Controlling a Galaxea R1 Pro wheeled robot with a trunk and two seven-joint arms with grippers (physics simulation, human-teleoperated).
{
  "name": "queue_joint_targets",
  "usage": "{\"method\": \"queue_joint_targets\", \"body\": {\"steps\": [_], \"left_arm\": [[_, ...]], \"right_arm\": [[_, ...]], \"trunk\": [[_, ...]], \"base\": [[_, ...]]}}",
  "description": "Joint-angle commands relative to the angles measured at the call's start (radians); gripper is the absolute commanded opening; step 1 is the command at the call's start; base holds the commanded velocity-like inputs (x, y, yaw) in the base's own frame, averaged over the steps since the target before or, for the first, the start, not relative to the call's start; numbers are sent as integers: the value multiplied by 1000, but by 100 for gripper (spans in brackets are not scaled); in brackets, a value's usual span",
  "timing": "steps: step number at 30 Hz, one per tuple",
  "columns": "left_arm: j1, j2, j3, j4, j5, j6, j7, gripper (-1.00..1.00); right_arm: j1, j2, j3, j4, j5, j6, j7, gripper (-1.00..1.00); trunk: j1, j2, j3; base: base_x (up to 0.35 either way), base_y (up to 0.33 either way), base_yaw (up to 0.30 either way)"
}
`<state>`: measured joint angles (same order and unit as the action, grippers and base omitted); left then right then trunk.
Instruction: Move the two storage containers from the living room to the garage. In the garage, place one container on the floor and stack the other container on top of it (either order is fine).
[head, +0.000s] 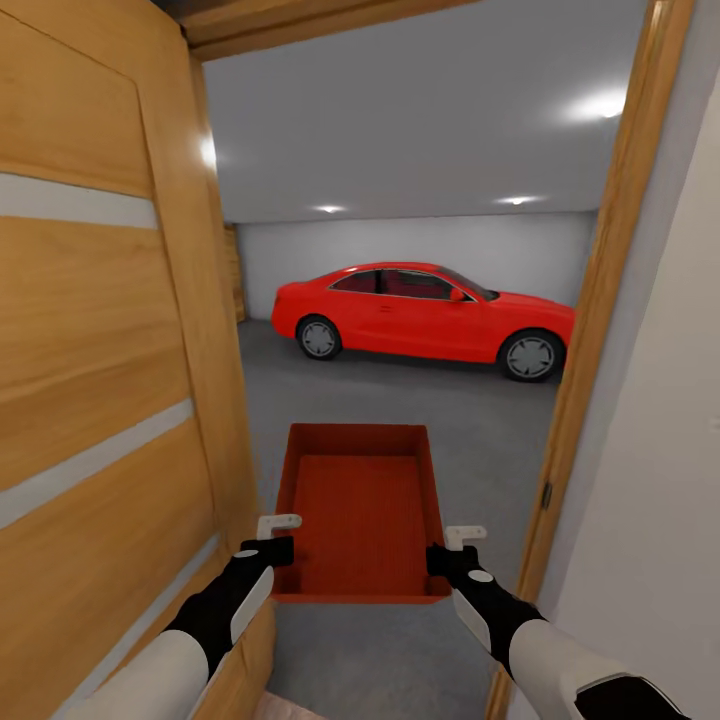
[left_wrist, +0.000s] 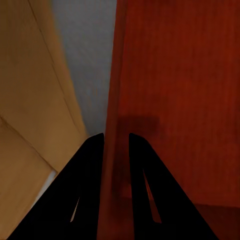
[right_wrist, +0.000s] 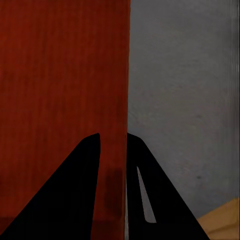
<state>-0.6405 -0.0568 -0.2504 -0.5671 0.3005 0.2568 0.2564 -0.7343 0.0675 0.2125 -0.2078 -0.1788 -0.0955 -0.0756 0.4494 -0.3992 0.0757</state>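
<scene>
— Both grippers are on the bin, aren't they?

— Yes. Left gripper is pinched on the near left wall of the storage container, one finger inside and one outside; the left wrist view shows the wall sandwiched between the two black fingers. Right gripper does the same on the near right wall, closed tight on it.

— Where is the bin?

— Held out in front of the robot, in a doorway, above the grey floor. A wooden door stands open on the left and a wooden door frame runs up the right.

— Which way does it point?

— Open side up, long axis running straight away from the robot, toward the red car parked side-on in the garage beyond. Far end looks narrower from this angle.

— Any label or writing?

— None readable; the walls are plain orange-red.
</scene>
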Motion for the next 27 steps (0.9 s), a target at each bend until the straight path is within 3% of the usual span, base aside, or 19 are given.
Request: {"method": "queue_joint_targets", "body": {"steps": [1,16,27], "left_arm": [[0,2,85,-5,40,2,10,-100],[0,1,85,-6,40,2,11,-100],[0,0,85,-4,40,2,10,-100]], "right_arm": [[0,0,-14,1,-16,-3,5,-100],[0,0,-15,1,-16,-3,5,-100],[0,-1,-15,1,-16,-2,7,-100]], "trunk": [[1,-1,0],[1,-1,0],[1,-1,0]], "base": [[108,75,-287],[13,9,-277],[155,133,-27]]}}
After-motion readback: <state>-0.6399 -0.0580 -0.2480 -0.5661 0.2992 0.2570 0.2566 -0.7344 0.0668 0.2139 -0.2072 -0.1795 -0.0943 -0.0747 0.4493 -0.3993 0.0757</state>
